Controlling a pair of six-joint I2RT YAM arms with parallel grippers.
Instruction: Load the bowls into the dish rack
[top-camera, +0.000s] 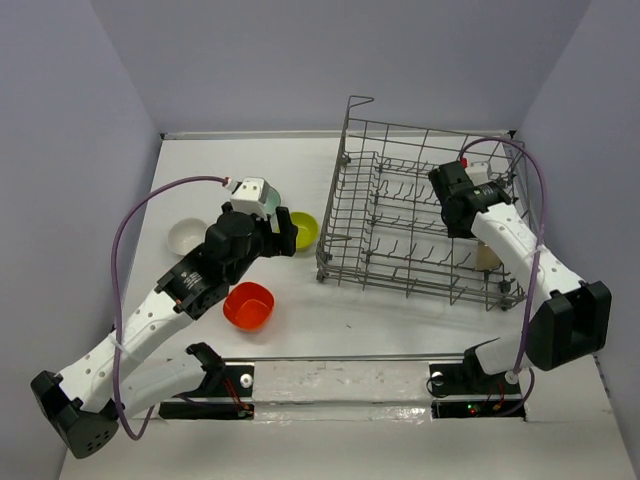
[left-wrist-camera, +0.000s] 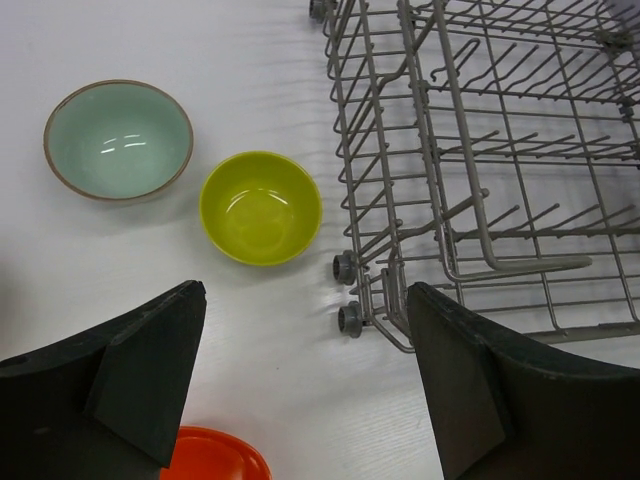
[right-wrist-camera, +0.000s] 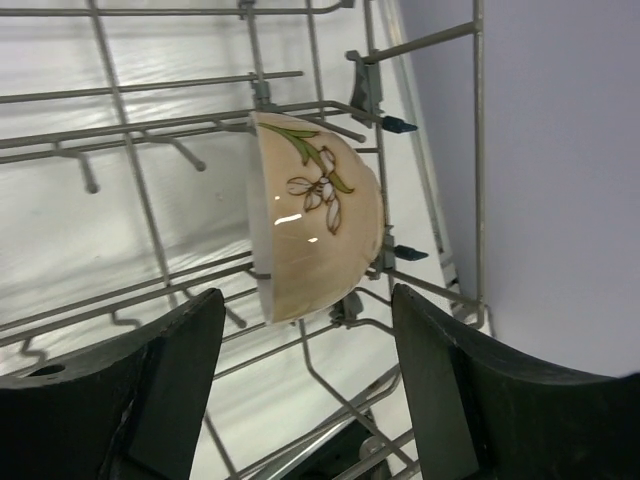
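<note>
The dish rack (top-camera: 420, 215) stands right of centre. A cream bowl (right-wrist-camera: 315, 230) with a painted flower rests on its side among the wires at the rack's right end. My right gripper (right-wrist-camera: 308, 305) hangs open just above that bowl, a finger on each side, touching nothing. The left gripper (left-wrist-camera: 308, 300) is open and empty over bare table by the rack's near-left corner (left-wrist-camera: 352, 318). Ahead of it sit a lime-yellow bowl (left-wrist-camera: 260, 207) and a pale teal bowl (left-wrist-camera: 118, 140). An orange-red bowl (left-wrist-camera: 215, 458) lies under its left finger, and a white bowl (top-camera: 187, 237) sits far left.
The rack's small wheels (left-wrist-camera: 345, 268) jut out at its corner close to the lime bowl. Grey walls close in the table at the back and both sides. The right wall (right-wrist-camera: 560, 180) runs just beyond the rack's end wires.
</note>
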